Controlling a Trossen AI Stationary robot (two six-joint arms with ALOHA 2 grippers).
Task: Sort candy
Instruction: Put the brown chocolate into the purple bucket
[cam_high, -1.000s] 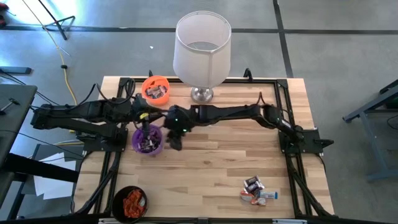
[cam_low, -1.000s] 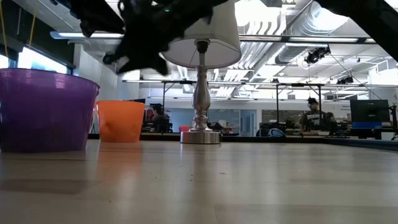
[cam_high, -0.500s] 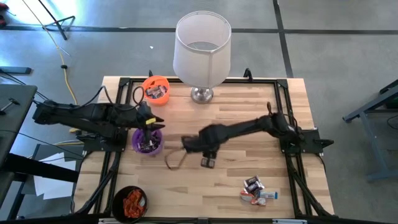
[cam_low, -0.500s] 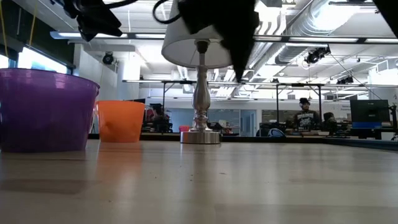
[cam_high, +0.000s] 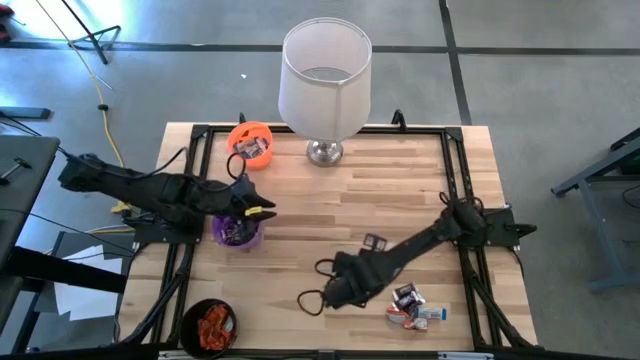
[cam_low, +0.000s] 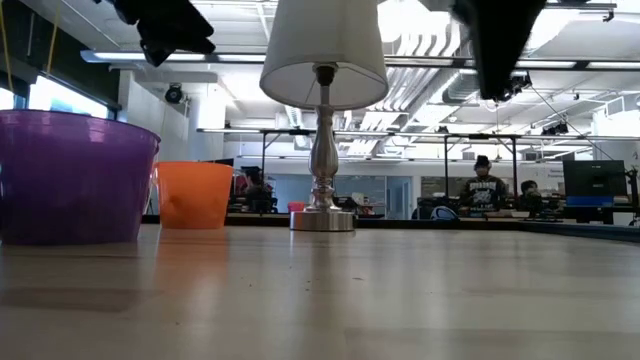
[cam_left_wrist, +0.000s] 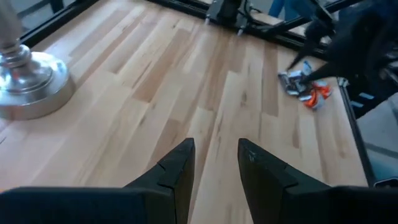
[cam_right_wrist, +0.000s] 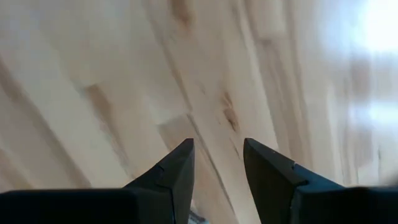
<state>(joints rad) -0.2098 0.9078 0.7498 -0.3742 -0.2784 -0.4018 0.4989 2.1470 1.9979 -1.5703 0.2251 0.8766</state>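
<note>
The loose candy (cam_high: 412, 305) lies in a small pile near the table's near right corner, also seen as candy (cam_left_wrist: 303, 84) in the left wrist view. My right gripper (cam_high: 338, 288) hangs open over bare wood just left of that pile, pointing steeply down, with nothing between its fingers (cam_right_wrist: 177, 165). My left gripper (cam_high: 260, 210) is open and empty (cam_left_wrist: 214, 146), above the far right rim of the purple cup (cam_high: 237, 230), which holds dark candy. The orange cup (cam_high: 250, 142) and the black cup (cam_high: 208, 325) also hold candy.
A lamp (cam_high: 325, 90) with a white shade stands at the far middle, its metal base (cam_left_wrist: 31, 81) on the wood. The purple cup (cam_low: 70, 175) and orange cup (cam_low: 195, 195) stand along the left side. Bare wood lies in the table's middle.
My right gripper has swung from above the purple cup across the table toward the near right, ending beside the candy pile, and has tipped from nearly level to pointing steeply down. My left gripper has shifted a little toward the near edge, over the purple cup.
</note>
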